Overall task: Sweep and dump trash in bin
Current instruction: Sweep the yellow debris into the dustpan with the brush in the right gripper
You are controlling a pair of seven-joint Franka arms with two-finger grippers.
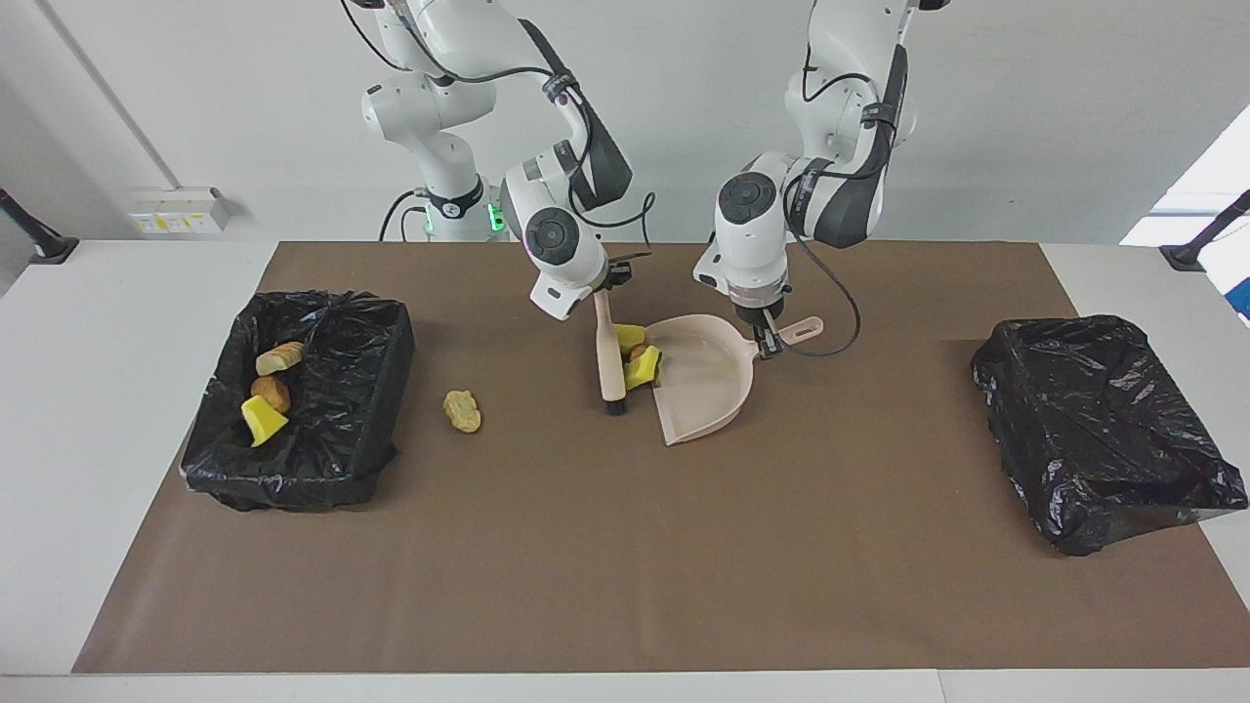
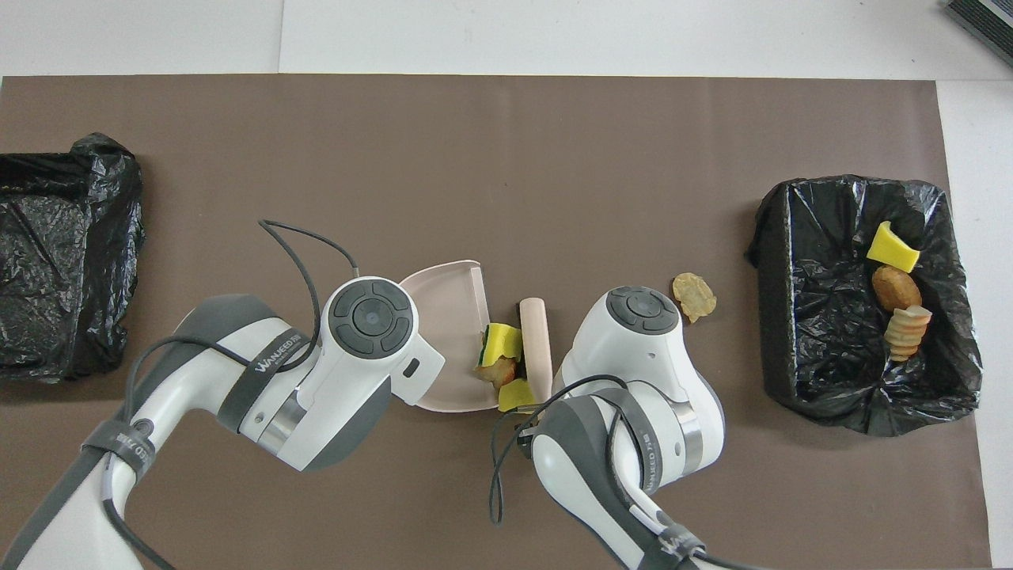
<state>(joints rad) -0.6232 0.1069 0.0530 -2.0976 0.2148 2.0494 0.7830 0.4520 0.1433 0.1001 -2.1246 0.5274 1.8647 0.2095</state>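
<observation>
My right gripper [image 1: 603, 289] is shut on the top of a pale wooden brush [image 1: 610, 359], whose dark bristles rest on the brown mat. The brush [image 2: 538, 340] presses the trash [image 1: 637, 359], yellow sponge wedges and an orange-brown bit, against the open mouth of the pink dustpan [image 1: 708, 391]. My left gripper [image 1: 770, 344] is shut on the dustpan's handle and holds the pan [image 2: 447, 321] on the mat. In the overhead view the trash [image 2: 501, 348] sits at the pan's lip. One beige lump [image 1: 462, 410] lies alone on the mat, between the brush and the bin [image 1: 376, 391].
The black-lined bin [image 2: 779, 317] at the right arm's end holds a yellow wedge [image 1: 262, 420], a brown piece and a beige piece. A second black-bagged bin [image 1: 1104, 430] stands at the left arm's end. The beige lump [image 2: 694, 294] lies beside the right wrist.
</observation>
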